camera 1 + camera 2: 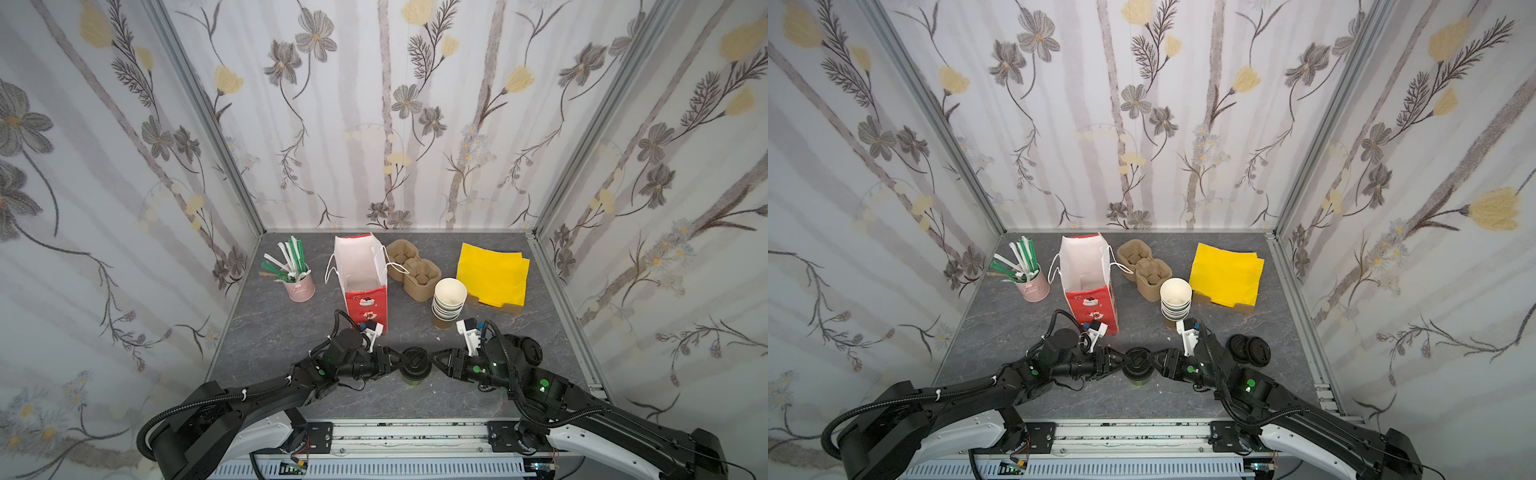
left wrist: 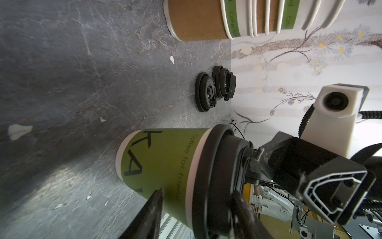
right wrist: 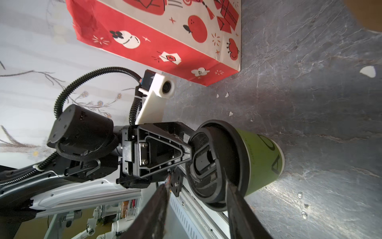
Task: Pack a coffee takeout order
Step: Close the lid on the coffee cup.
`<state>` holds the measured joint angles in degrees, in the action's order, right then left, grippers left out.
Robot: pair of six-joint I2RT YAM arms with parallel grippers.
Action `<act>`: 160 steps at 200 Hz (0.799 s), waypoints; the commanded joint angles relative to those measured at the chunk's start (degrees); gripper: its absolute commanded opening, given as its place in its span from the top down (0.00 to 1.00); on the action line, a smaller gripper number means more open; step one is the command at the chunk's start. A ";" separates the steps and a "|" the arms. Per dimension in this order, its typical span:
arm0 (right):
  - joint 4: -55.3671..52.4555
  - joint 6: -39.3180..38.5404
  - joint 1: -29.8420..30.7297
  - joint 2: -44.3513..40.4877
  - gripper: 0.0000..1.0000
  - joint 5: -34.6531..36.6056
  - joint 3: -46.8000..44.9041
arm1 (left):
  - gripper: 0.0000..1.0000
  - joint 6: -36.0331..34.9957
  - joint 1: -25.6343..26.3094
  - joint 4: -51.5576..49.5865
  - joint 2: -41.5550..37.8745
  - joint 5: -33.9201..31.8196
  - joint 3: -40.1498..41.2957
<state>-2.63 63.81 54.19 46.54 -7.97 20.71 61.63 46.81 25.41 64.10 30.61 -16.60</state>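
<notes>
The cup (image 1: 413,377), green-wrapped with a black lid (image 1: 413,359), stands near the table's front edge, midway between my arms. My left gripper (image 1: 402,360) reaches it from the left. Its jaws stand apart one above the other; the lower fingertip (image 2: 159,191) touches the cup (image 2: 165,161) wall and the upper lies across the lid (image 2: 215,165). My right gripper (image 1: 432,358) comes from the right, open, one finger (image 3: 230,186) beside the lid (image 3: 206,163) rim and the other above the lid. Yellow napkins (image 1: 492,272) lie at the back right. Green straws (image 1: 293,259) stand at the back left.
An open red-and-white paper bag (image 1: 365,301) stands just behind my left wrist. A brown cup carrier (image 1: 411,270) and a stack of lidless cups (image 1: 449,299) sit behind my right gripper. Loose black lids (image 1: 1250,349) lie right of it. The straws sit in a pink tin (image 1: 301,289).
</notes>
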 commanded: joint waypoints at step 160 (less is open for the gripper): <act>11.33 6.74 -1.88 5.53 0.70 -2.78 -6.16 | 0.49 -0.99 -0.10 -2.29 0.15 -1.52 0.21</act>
<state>5.32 69.06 52.27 51.57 -10.20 14.81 61.45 46.81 25.32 63.92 30.04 -16.58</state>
